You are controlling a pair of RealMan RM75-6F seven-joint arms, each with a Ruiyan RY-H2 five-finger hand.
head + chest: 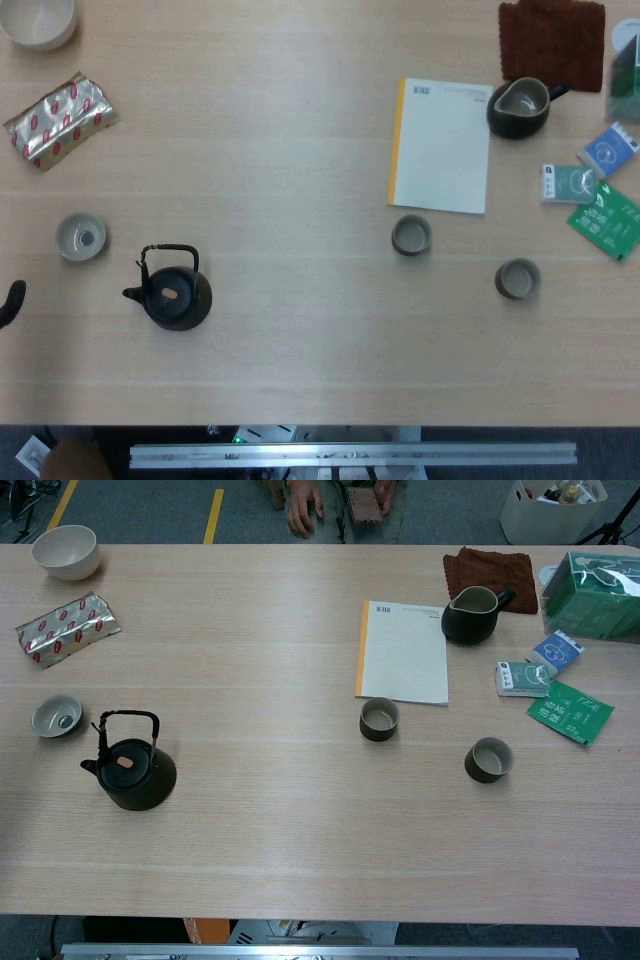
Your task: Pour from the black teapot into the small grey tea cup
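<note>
The black teapot (170, 293) (128, 770) stands upright on the table at the front left, handle raised and spout pointing left. The small grey tea cup (80, 238) (57, 715) sits just behind and to the left of it, a short gap between them. Only a dark tip of my left hand (12, 300) shows at the left edge of the head view, left of the teapot and touching nothing. How its fingers lie is hidden. My right hand appears in neither view.
Two darker cups (410, 235) (518, 278) stand at centre right. Behind them lie a notebook (441, 146), a dark pitcher (519, 108), a brown cloth (551, 38) and green packets (605, 220). A foil packet (60, 118) and white bowl (38, 20) lie at the far left.
</note>
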